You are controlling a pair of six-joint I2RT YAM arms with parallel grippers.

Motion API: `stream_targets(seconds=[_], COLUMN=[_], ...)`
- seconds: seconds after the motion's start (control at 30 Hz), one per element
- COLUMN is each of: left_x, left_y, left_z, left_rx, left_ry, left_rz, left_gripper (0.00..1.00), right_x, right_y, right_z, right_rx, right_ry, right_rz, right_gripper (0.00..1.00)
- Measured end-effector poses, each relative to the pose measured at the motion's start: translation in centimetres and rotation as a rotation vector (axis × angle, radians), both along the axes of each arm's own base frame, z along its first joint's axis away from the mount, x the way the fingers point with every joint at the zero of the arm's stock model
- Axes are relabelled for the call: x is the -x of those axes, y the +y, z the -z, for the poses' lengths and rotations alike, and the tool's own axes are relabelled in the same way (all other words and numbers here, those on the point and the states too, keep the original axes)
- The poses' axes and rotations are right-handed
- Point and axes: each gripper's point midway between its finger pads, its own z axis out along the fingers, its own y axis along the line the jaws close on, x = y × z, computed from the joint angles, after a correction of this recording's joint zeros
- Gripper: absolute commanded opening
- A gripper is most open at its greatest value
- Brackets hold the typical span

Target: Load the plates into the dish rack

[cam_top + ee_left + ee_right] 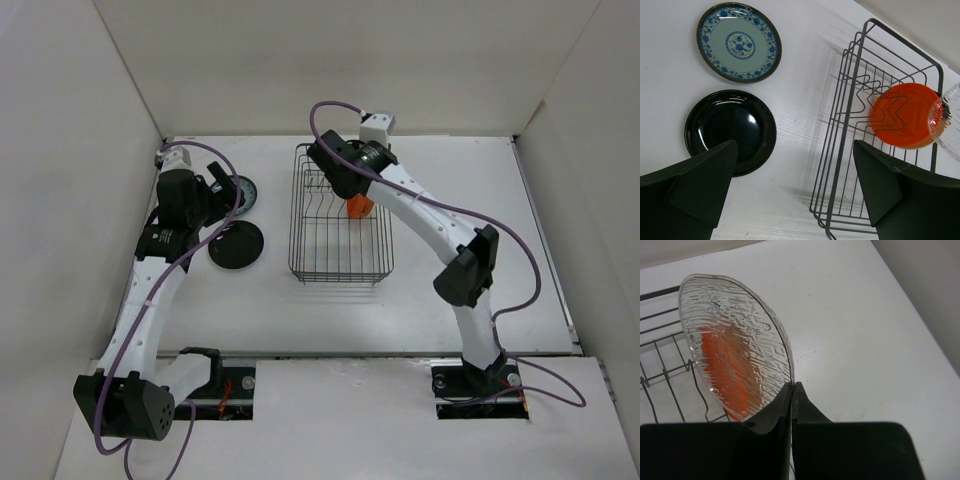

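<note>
The black wire dish rack point(340, 250) stands mid-table. A bright orange plate point(358, 207) stands upright in its dividers and also shows in the left wrist view point(904, 115). My right gripper point(792, 389) is shut on the rim of the clear glass plate point(735, 340), holding it on edge over the rack beside the orange plate. The teal patterned plate point(739, 42) and the glossy black plate point(730, 131) lie flat on the table left of the rack. My left gripper point(795, 185) is open and empty above the table by the teal patterned plate. The cream plate is in the rack, against the orange plate.
White walls close in the table on the left, back and right. The rack's near end point(840, 220) sits off to the right of my left gripper. Bare table point(865, 330) lies right of the rack.
</note>
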Motion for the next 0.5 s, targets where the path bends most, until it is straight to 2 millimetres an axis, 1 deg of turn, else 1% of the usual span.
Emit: stream_targets(seconds=[0.1,0.23,0.37,0.5], left_x=[0.0,0.0,0.0,0.0], left_y=[0.3,0.5,0.6,0.6], left_z=[0.2,0.3,0.3,0.4], left_rx=[-0.008,-0.012,-0.013,-0.01], left_ry=[0.007,0.013,0.013,0.014], left_rz=[-0.016,-0.026,-0.03,-0.033], left_gripper=[1.0,1.0,1.0,1.0], right_x=[-1.2,-2.0,-2.2,-2.4], right_y=[0.9,1.5,1.4,1.5], right_z=[0.4,-0.4,-0.9,-0.3], right_rx=[0.024,0.032,0.058,0.099], right_ry=[0.001,-0.017,-0.015,0.003], right_rz=[0.001,-0.003,-0.01,-0.015], right_gripper=[0.0,0.0,0.0,0.0])
